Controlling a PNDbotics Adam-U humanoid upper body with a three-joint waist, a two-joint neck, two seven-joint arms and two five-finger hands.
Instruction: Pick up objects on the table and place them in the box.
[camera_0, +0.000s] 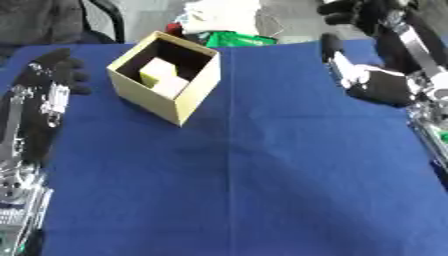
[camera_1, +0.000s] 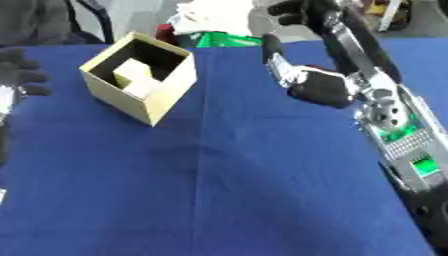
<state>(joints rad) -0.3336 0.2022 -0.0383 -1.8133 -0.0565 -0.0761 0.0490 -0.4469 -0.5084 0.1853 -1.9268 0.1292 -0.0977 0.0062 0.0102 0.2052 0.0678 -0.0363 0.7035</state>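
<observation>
A blue cloth (camera_0: 262, 175) is spread over the table and fills most of the frame; a crease is seen running down its middle. Toward the upper left of the frame an open cardboard box (camera_0: 166, 97) is set on the cloth, turned so that one corner points to the lower edge. Inside it two pale blocks are seen: a yellowish block (camera_0: 157, 70) toward the back and a lighter block (camera_0: 171, 86) touching it in front, both below the rim.

The right arm is brought in from the lower right side. The right hand (camera_1: 302, 80) is held above the cloth, to the right of the box and apart from it, with a finger extended toward the far edge; nothing is grasped in it and it is released.

At the left edge the left hand (camera_0: 52, 75) is shown, black-gloved, its fingers relaxed and raised, empty, near the box but not touching it.

Beyond the far edge a green and white clutter (camera_0: 229, 30) is glimpsed.
</observation>
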